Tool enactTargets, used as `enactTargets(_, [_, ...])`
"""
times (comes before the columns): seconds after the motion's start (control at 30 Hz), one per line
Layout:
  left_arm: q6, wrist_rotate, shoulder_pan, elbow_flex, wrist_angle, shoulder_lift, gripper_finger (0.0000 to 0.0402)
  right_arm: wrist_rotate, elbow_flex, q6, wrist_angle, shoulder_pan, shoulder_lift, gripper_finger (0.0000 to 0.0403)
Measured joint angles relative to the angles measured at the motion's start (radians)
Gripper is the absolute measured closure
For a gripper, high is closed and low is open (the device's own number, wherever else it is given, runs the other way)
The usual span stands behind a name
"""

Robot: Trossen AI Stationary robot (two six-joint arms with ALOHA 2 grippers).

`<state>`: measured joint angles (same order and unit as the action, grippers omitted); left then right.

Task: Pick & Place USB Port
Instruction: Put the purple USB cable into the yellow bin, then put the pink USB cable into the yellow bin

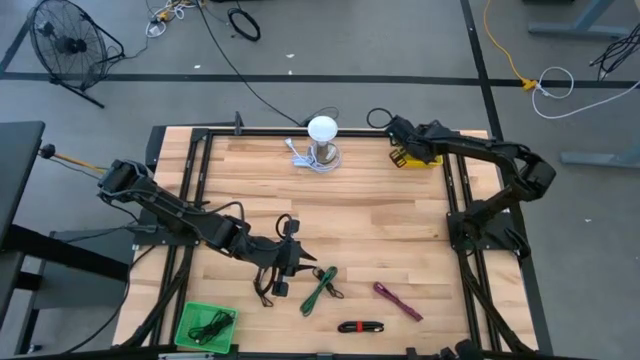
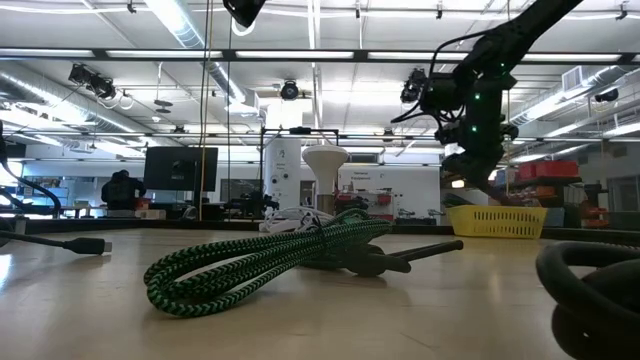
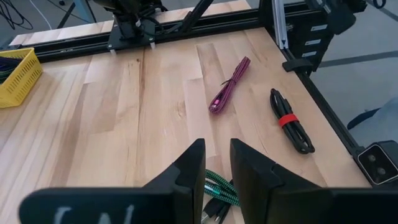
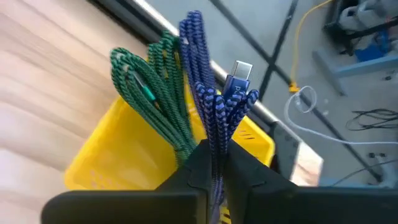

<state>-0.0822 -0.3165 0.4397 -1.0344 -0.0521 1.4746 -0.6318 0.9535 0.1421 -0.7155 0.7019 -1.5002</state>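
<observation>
My right gripper (image 4: 214,152) hovers at the table's far right over the yellow basket (image 4: 106,155), shut on a coiled blue braided cable (image 4: 202,74) whose silver USB plug (image 4: 241,70) sticks out at the free end. A green braided cable (image 4: 149,93) lies in the basket against its wall. In the high view that gripper (image 1: 403,140) is over the basket (image 1: 418,160). My left gripper (image 3: 216,165) hangs above the table's near middle, its fingers a narrow gap apart with nothing between them. Below it lies another green cable (image 1: 320,290). My right gripper pinches the blue cable's bundled strands (image 4: 214,134) between its two fingers, several strands together. The fingers slant down from the table's right side. The bundle sticks out past the fingertips toward the basket, plug end farthest out. I cannot tell whether it touches the basket.
A magenta cable (image 1: 398,300) and a black cable with a red tie (image 1: 360,327) lie near the front edge. A green bin (image 1: 205,325) with a black cable stands at the front left. A white lamp-like object (image 1: 322,138) stands at the far middle.
</observation>
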Motion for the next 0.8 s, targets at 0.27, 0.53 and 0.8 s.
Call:
enactTargets(0.27, [0.011, 0.0, 0.0, 0.0, -0.005, 0.0, 0.0321, 0.012, 0.0, -0.001, 0.014, 0.017, 0.026, 0.037])
enactTargets(0.53, [0.015, 0.0, 0.0, 0.0, -0.006, 0.0, 0.0321, 0.021, 0.0, -0.002, 0.002, 0.028, 0.039, 0.0312])
enactTargets(0.8, [0.016, 0.0, 0.0, 0.0, -0.005, 0.0, 0.0321, -0.037, 0.0, 0.038, 0.023, 0.03, 0.042, 0.0268])
